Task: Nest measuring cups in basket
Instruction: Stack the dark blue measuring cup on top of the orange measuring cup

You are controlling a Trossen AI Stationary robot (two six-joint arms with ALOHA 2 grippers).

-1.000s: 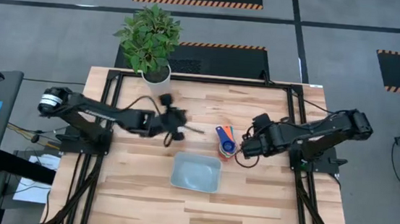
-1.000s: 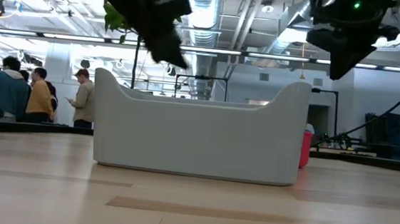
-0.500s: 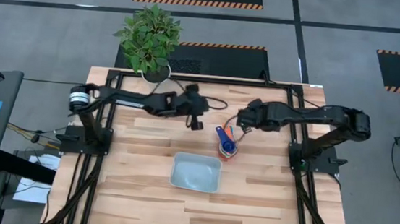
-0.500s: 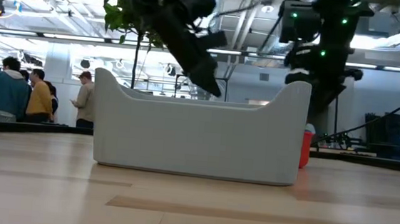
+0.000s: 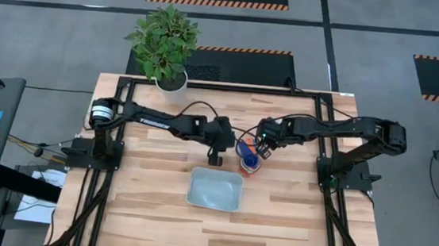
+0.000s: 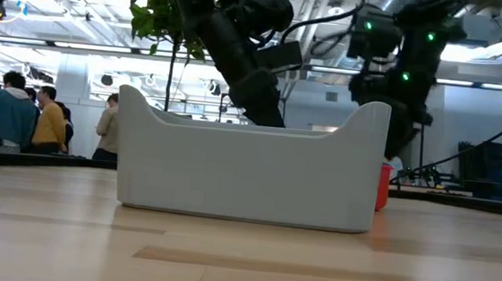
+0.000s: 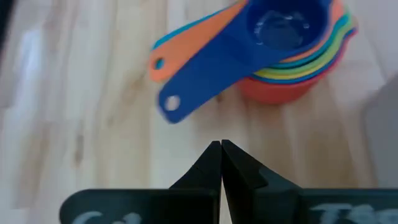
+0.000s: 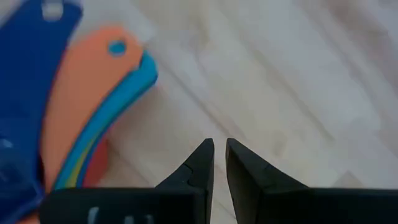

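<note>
Left arm swinging down from upper centre since half-second ago; left gripper [image 5: 215,159] now hanging just left of measuring cups [image 5: 248,157], fingers pressed together, holding nothing. Right gripper [image 5: 265,149] closing in on stack from upper right, fingers [image 8: 202,163] standing slightly apart, empty. Cups sitting nested on table [image 5: 148,204] at frame centre, just off upper-right corner of basket [image 5: 215,191].

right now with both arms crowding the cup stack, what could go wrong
The left hand and right hand flank the nested measuring cups closely, so the arms may collide. The stack stands on the table beside the basket, not in it; a nudge on the fanned handles could tip it. The left hand is shut, so it may push rather than grasp.
</note>
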